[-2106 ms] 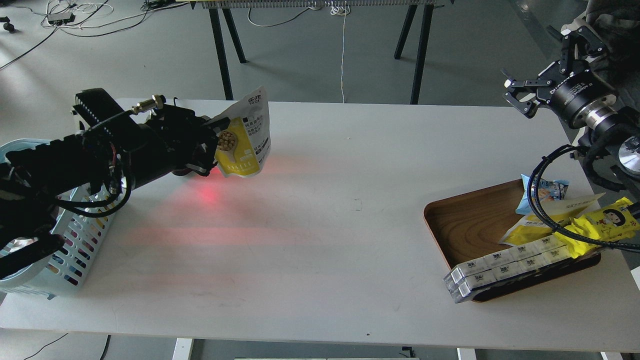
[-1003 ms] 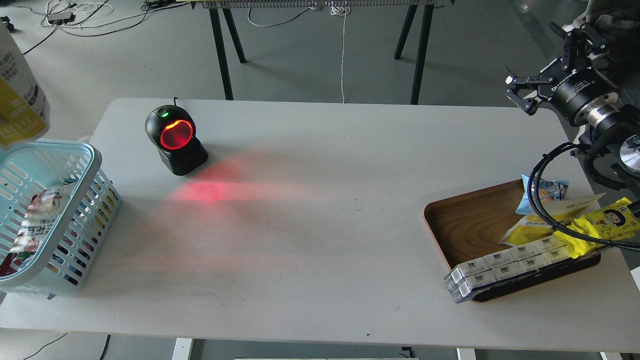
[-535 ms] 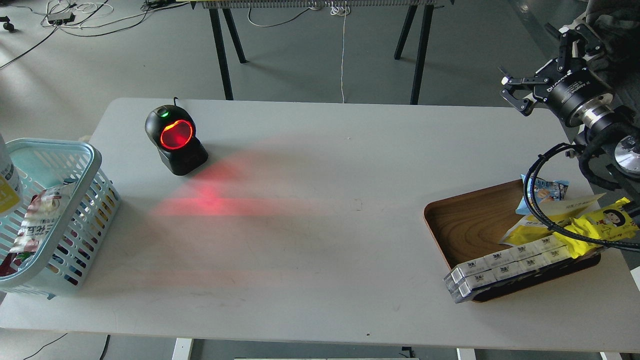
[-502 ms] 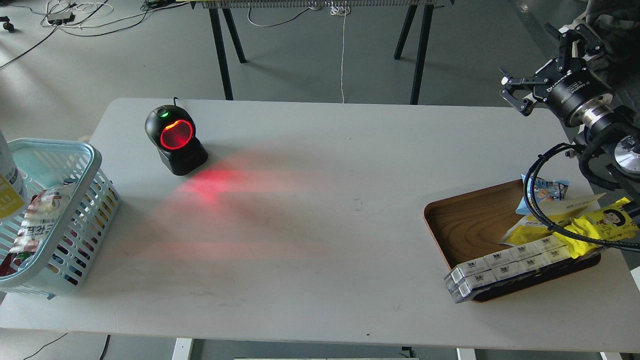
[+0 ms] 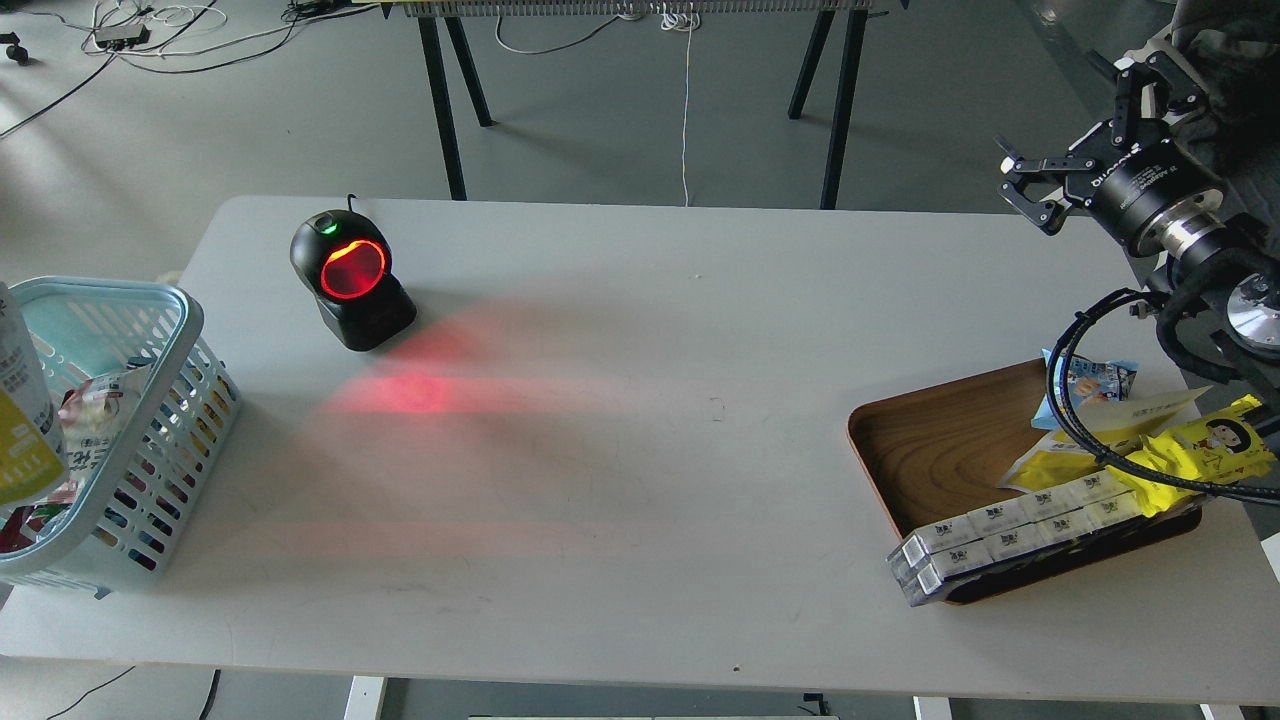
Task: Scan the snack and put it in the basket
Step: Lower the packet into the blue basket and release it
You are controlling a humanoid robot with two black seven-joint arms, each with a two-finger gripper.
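Note:
The snack [image 5: 20, 400] shows at the far left edge, white back with black text above and yellow below, hanging over the light blue basket [image 5: 190, 330]. Part of it is cut off by the view's edge. My left gripper is out of view, so I cannot tell whether it holds the pouch. My right gripper [image 5: 1030, 188] is open and empty, raised above the table's far right corner, far from the basket.
A black scanner [image 5: 350, 280] with a glowing red window stands at the back left and casts red light on the table. Another packet [image 5: 90, 420] lies in the basket. A brown wooden tray [image 5: 940, 440] at the right holds white boxes [image 5: 1000, 535] and a bright yellow wrapper [image 5: 1200, 450].
My left arm carried the pouch from in front of the scanner leftward and out of view. Over the last second the pouch has moved a little over the basket, but is not yet down in it. The right gripper has barely shifted.

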